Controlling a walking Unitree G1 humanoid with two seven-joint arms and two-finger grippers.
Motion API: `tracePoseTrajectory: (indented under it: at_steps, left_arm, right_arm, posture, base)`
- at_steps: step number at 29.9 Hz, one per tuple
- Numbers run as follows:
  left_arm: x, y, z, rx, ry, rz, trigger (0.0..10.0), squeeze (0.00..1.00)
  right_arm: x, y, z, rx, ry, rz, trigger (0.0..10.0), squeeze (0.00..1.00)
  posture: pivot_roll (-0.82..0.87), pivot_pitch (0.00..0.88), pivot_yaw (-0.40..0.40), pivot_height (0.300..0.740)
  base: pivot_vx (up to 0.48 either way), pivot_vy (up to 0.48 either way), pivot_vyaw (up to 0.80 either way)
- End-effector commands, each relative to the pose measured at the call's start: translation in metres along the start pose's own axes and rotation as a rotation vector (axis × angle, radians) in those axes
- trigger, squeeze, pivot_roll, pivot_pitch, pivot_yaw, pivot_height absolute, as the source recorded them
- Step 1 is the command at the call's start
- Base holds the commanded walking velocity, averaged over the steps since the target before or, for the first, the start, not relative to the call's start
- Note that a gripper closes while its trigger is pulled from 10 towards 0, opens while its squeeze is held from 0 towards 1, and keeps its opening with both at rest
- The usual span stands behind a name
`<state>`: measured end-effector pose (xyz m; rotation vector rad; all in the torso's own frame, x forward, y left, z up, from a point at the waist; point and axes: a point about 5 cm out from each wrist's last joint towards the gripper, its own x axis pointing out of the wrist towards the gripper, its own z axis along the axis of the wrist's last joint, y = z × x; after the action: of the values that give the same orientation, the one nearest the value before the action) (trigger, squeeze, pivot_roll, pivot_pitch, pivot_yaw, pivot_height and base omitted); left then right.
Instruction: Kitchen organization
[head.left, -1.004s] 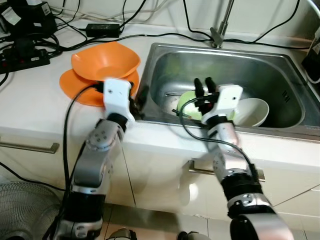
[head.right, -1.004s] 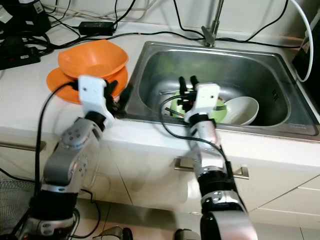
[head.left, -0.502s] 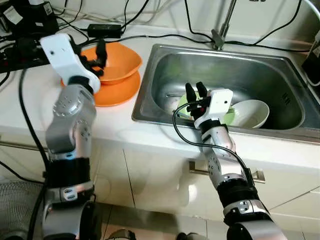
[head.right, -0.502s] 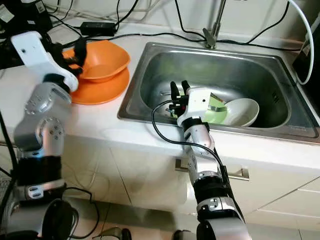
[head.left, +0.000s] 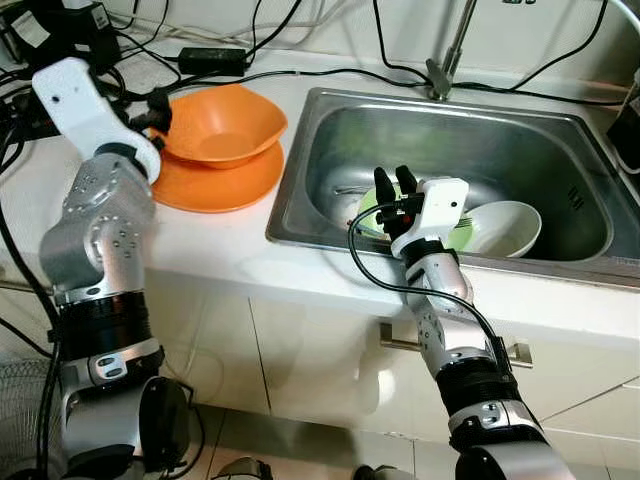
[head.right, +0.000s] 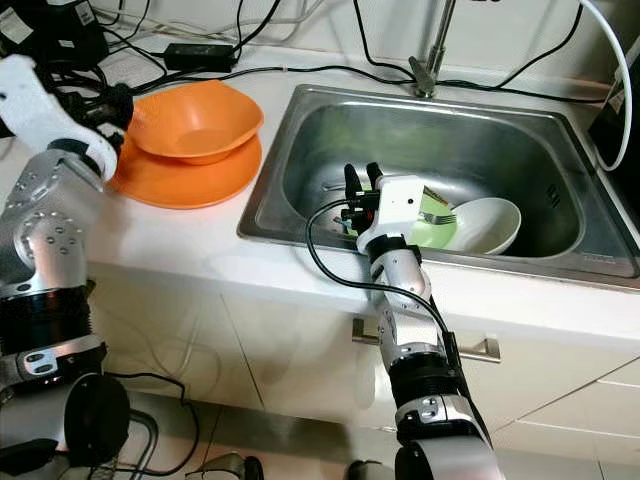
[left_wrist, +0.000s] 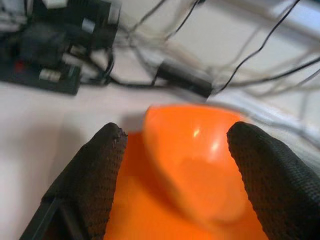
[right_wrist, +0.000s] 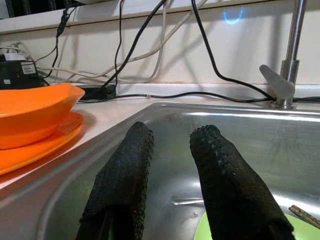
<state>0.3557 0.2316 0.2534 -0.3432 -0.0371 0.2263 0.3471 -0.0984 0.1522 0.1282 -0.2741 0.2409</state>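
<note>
Left wrist view: fingers (left_wrist: 95, 175) spread beside upright orange bowl (left_wrist: 195, 160); right fingers (right_wrist: 220, 185) parted above sink (head.left: 520, 130).

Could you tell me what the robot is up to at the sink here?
It is sorting dishes. The left gripper is open at the orange bowl, which sits on an orange plate on the counter. The right gripper hovers open in the sink, above a green plate lying beside a white bowl. Neither gripper holds anything.

One orange bowl (head.left: 222, 124), one orange plate (head.left: 215, 180), one white bowl (head.left: 505, 227), one green plate (head.left: 455, 236).
</note>
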Motion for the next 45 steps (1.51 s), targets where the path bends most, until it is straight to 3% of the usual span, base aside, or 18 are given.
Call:
tracePoseTrajectory:
  at_steps: [1, 7, 11, 28, 36, 43, 44, 45]
  left_arm:
    - [0.001, -0.001, 0.004, -0.024, 0.025, -0.023, 10.0, 0.0]
    - [0.001, -0.007, 0.002, -0.038, 0.089, -0.103, 10.0, 0.0]
    - [0.005, -0.014, -0.01, -0.051, 0.163, -0.151, 10.0, 0.0]
    - [0.016, -0.021, -0.029, -0.089, 0.269, -0.129, 10.0, 0.0]
    - [0.024, -0.036, -0.043, -0.185, 0.331, -0.156, 10.0, 0.0]
    - [0.028, -0.04, -0.045, -0.199, 0.335, -0.147, 10.0, 0.0]
    - [0.028, -0.041, -0.046, -0.202, 0.334, -0.147, 4.0, 0.0]
    - [0.028, -0.041, -0.046, -0.202, 0.334, -0.147, 4.0, 0.0]
  right_arm:
    - [-0.01, -0.005, -0.017, 0.022, 0.08, -0.028, 10.0, 0.0]
    - [-0.01, -0.007, -0.016, 0.023, 0.078, -0.034, 10.0, 0.0]
    - [-0.01, -0.008, -0.016, 0.025, 0.084, -0.037, 10.0, 0.0]
    - [-0.009, -0.008, -0.016, 0.036, 0.089, -0.047, 10.0, 0.0]
    - [-0.01, -0.004, -0.017, 0.05, 0.094, -0.035, 10.0, 0.0]
    - [-0.008, -0.005, -0.016, 0.054, 0.087, -0.037, 10.0, 0.0]
    - [-0.008, -0.005, -0.016, 0.053, 0.089, -0.037, 10.0, 0.0]
    - [-0.008, -0.005, -0.016, 0.053, 0.089, -0.037, 10.0, 0.0]
  posture:
    - [0.03, 0.091, -0.007, 0.74]
    - [0.03, 0.093, -0.006, 0.74]
    - [0.03, 0.095, -0.005, 0.74]
    - [0.03, 0.093, 0.0, 0.74]
    - [0.03, 0.086, 0.004, 0.74]
    - [0.03, 0.078, 0.005, 0.74]
    - [0.02, 0.076, 0.006, 0.74]
    - [0.02, 0.076, 0.006, 0.74]
  base:
    - [0.0, 0.0, 0.0]
    - [0.0, 0.0, 0.0]
    - [0.0, 0.0, 0.0]
    - [0.0, 0.0, 0.0]
    - [0.0, 0.0, 0.0]
    - [0.0, 0.0, 0.0]
    - [0.0, 0.0, 0.0]
    - [0.0, 0.0, 0.0]
